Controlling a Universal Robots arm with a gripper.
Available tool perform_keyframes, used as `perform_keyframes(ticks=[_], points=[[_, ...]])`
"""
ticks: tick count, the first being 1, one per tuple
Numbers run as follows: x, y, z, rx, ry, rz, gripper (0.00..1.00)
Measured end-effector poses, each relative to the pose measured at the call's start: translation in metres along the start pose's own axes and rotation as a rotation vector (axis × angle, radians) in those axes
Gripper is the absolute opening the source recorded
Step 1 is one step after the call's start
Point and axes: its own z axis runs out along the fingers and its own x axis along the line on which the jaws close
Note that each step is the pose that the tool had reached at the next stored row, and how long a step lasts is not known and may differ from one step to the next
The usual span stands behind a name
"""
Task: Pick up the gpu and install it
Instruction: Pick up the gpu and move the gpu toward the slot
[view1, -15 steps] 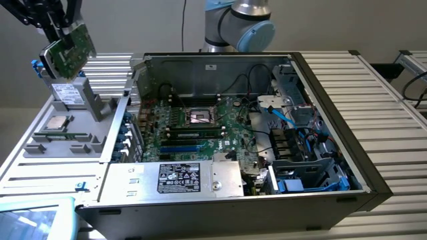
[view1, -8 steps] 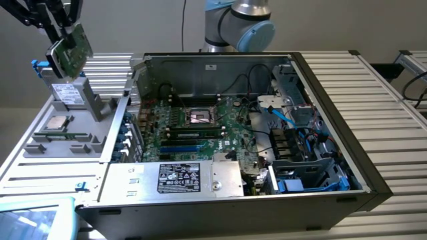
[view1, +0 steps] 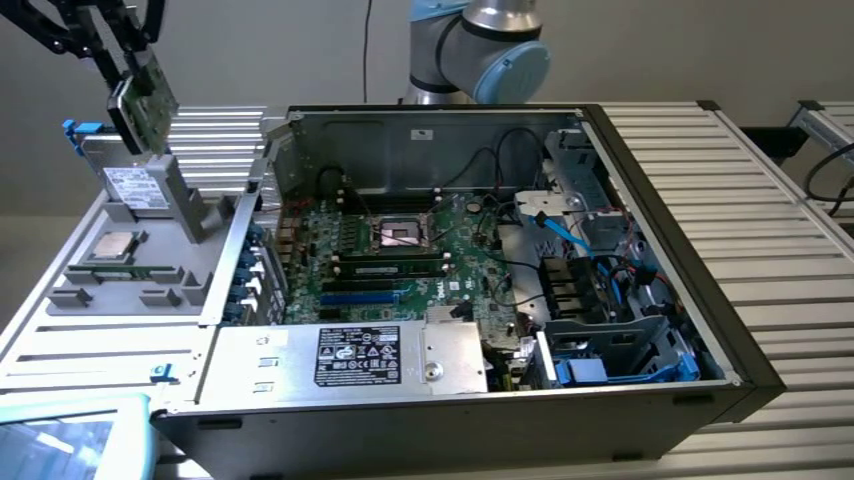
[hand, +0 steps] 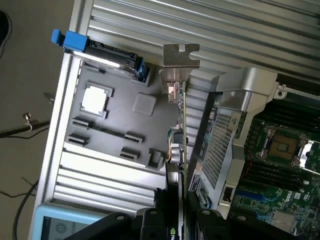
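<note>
End effector (view1: 130, 55) is clamped on the gpu (view1: 143, 100), with one finger on each flat face, and it holds the card in the air at the exterior view's left. I see the card hanging almost upright above the grey parts tray (view1: 80, 290), touching nothing under it. In the wrist view the card shows edge-on between my fingers (hand: 161, 220), and its metal bracket (hand: 180, 55) points away from the end effector, free and not bent as far as I can tell. So I judge that the first part of the task, the picking up, is done: the gpu is out of the tray and the grip looks firm. The second part, the installing, is not yet done. The open computer case (view1: 641, 130) lies on the slatted worktop (view1: 774, 170) beside the tray, and the green motherboard (view1: 360, 250) inside it is well apart from the card. No part of the gpu is over the motherboard, and no part of it is inside the case. Which slot on the motherboard is meant for the card I cannot tell. A processor chip (view1: 110, 247) lies in the tray, untouched.
</note>
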Motion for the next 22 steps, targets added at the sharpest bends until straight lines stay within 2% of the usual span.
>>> perform_keyframes(ticks=[5, 8, 12, 22], points=[[0.0, 0.0, 0.0, -0.0047, -0.0112, -0.091, 0.27], [0.0, 0.0, 0.0, -0.0106, -0.0178, -0.143, 0.27], [0.0, 0.0, 0.0, -0.0267, -0.0251, -0.204, 0.27], [0.0, 0.0, -0.0001, -0.0668, -0.05, -0.361, 0.27]])
